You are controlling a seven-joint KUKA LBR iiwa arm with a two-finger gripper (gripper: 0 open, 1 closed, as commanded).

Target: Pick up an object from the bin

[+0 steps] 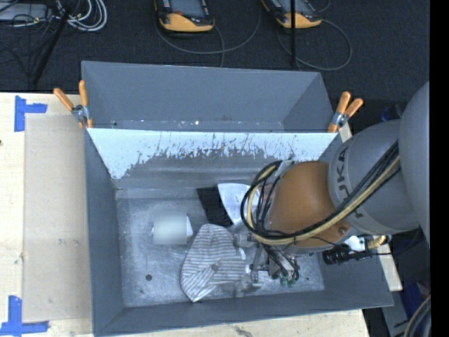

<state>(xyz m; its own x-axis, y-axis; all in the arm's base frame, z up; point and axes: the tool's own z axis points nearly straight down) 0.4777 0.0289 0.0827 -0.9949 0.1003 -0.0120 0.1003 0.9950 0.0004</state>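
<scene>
Jaws' gap can't be told, low at lower centre by crumpled checked cloth: likely light, limp; pinch a raised fold.

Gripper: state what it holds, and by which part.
Cannot be told. The gripper is down at the right edge of the grey cloth, but the view does not settle whether it grips that edge.

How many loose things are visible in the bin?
4: a pale cylinder at left, a crumpled striped cloth beside the gripper, a black piece and a white sheet behind it. The arm may hide more.
</scene>
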